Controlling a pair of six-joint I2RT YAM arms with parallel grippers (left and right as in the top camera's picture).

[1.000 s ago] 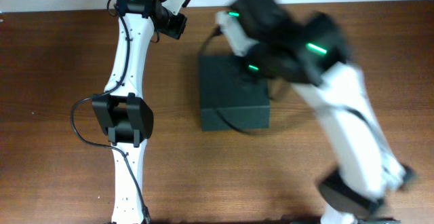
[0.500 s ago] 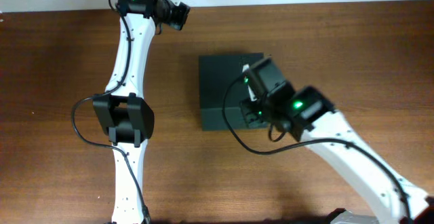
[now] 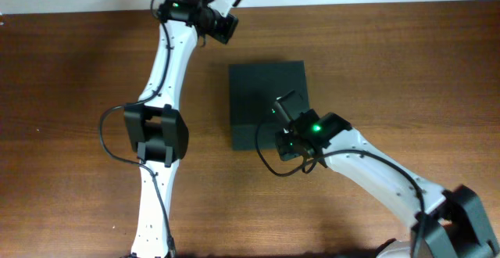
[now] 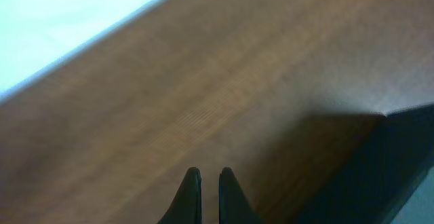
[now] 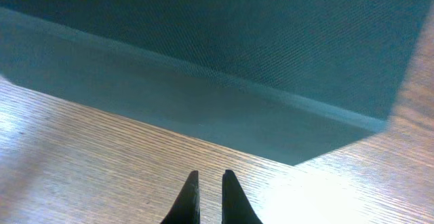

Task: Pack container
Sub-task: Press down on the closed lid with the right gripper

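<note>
The container (image 3: 262,98) is a dark green-black box in the middle of the table, with its lid shut flat. My right gripper (image 3: 283,142) is at the container's front right edge. In the right wrist view its fingers (image 5: 210,176) are shut and empty just above the wood, with the container's front wall (image 5: 203,108) right ahead. My left gripper (image 3: 226,26) is at the back of the table, behind the container's back left corner. In the left wrist view its fingers (image 4: 206,173) are shut and empty, and a corner of the container (image 4: 400,163) shows at the lower right.
The brown wooden table (image 3: 78,94) runs all round the container. Its back edge meets a white wall (image 4: 61,20) just beyond my left gripper. The left arm's base link (image 3: 156,133) stands left of the container.
My right arm has swung from above the container's back right down to its front right edge. My left gripper has shifted a little to the right along the back edge.
</note>
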